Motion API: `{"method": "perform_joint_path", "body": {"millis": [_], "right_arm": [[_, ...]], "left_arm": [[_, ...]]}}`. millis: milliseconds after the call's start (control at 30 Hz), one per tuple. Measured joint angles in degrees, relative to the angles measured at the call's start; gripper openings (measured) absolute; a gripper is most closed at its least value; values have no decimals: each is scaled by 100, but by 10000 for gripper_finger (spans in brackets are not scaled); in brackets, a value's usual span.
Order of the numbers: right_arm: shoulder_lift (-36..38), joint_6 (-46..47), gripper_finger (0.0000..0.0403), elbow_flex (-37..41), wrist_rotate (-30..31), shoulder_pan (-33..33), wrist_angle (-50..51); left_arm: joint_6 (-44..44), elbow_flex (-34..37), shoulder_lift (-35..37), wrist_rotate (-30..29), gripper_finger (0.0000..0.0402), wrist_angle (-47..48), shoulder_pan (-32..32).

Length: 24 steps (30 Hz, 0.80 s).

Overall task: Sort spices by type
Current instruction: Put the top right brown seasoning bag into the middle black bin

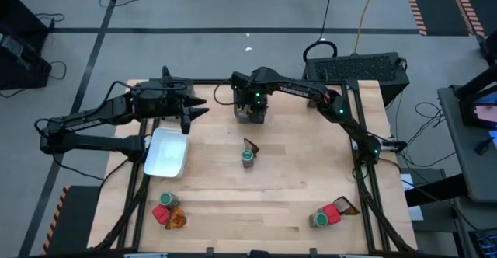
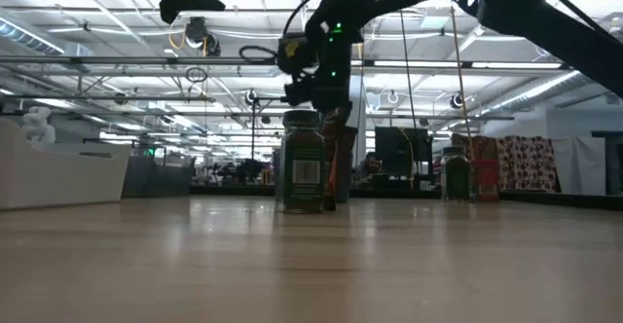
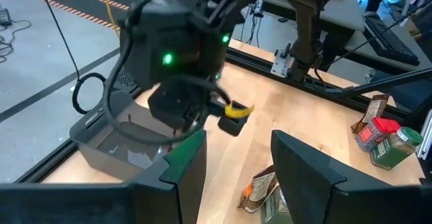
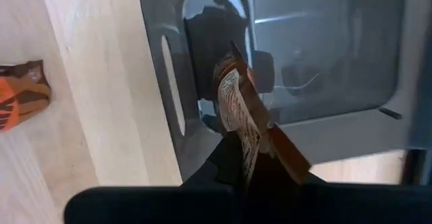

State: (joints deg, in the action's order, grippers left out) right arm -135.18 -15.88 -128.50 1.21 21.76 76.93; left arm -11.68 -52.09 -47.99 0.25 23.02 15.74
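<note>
Right wrist view: fingers [image 4: 246, 158] pinch packet [image 4: 237, 113] above bin [image 4: 324, 126].

Brown-orange packet [image 4: 237, 113] above grey bin [image 4: 324, 62]

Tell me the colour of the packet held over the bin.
Brown and orange packet, best in the right wrist view; the bin is dark grey.
</note>
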Motion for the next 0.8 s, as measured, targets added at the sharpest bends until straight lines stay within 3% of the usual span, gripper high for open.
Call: {"method": "perform_joint_path", "body": {"millis": [500,800], "right_arm": [[8,-131,1,-3,18,-50,153],[10,-278,26,-3,18,-96,173]], "left_arm": [[-3,0,0,0,172,-1,-2],[-1,0,0,0,172,-1,0]]}}
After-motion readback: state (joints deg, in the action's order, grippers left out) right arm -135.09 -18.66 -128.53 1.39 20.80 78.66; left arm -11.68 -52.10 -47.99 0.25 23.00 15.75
